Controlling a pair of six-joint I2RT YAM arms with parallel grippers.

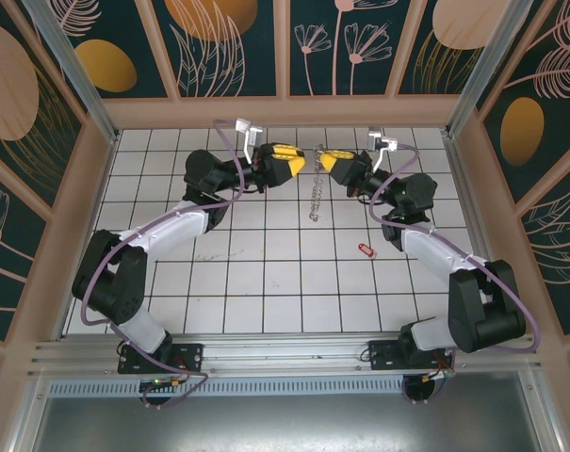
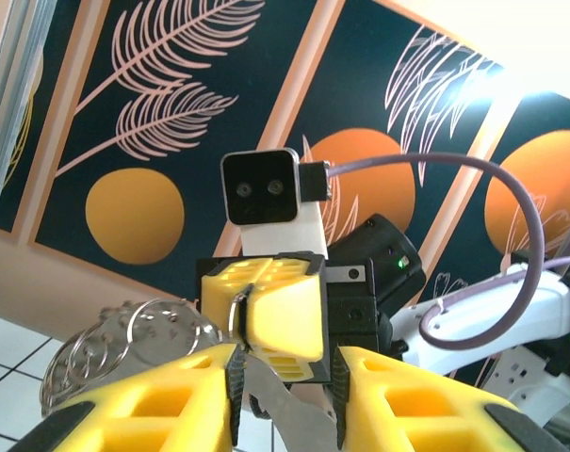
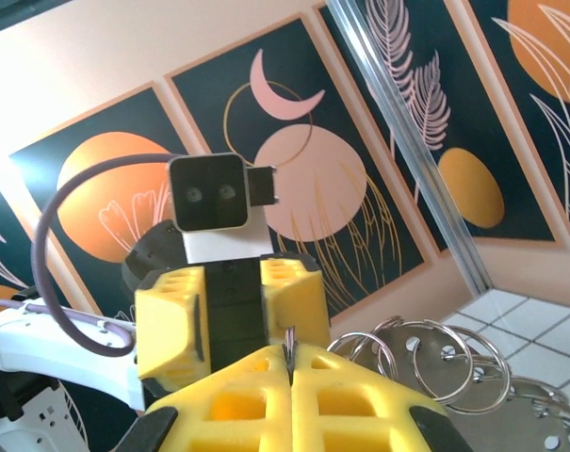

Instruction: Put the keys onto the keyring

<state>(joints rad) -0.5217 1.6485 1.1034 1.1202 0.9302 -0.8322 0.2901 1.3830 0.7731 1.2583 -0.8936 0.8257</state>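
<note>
Both grippers are raised at the back centre and face each other tip to tip. My right gripper (image 1: pixel 325 161) (image 3: pixel 287 365) is shut on the thin edge of a silver keyring (image 3: pixel 287 339). A bunch of linked rings and silver keys (image 3: pixel 440 365) (image 2: pixel 124 350) hangs from it, dangling between the arms (image 1: pixel 315 196). My left gripper (image 1: pixel 298 162) (image 2: pixel 286 400) is part open around a flat silver key (image 2: pixel 289 410), which lies slantwise between its pads. The key's tip sits just below the right gripper's closed fingers (image 2: pixel 275 306) and the held ring (image 2: pixel 235 315).
A small red object (image 1: pixel 366 249) lies on the white tiled table (image 1: pixel 266 282), right of centre. Patterned wall panels and a metal frame enclose the table on three sides.
</note>
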